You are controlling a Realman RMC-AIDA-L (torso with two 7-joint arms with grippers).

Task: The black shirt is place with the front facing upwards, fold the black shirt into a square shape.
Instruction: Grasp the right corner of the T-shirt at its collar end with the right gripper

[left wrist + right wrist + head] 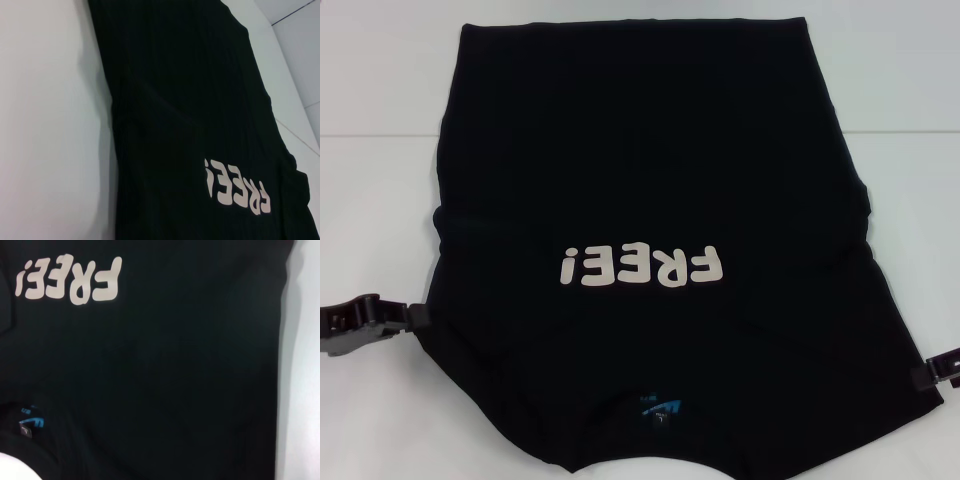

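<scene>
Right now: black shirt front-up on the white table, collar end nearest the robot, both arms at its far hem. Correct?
Not quite. The black shirt lies front-up on the white table with its collar nearest, but the head view shows the left gripper and right gripper at its near side edges, not the far hem.

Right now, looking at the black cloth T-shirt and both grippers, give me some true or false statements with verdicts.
1. The black cloth T-shirt lies with its cream "FREE!" lettering facing up. True.
2. The left gripper is over the lettering. False: it is at the shirt's left edge.
3. The right gripper is at the shirt's right edge. True.
4. The small blue neck label lies at the shirt's far end. False: it is at the near end.
</scene>
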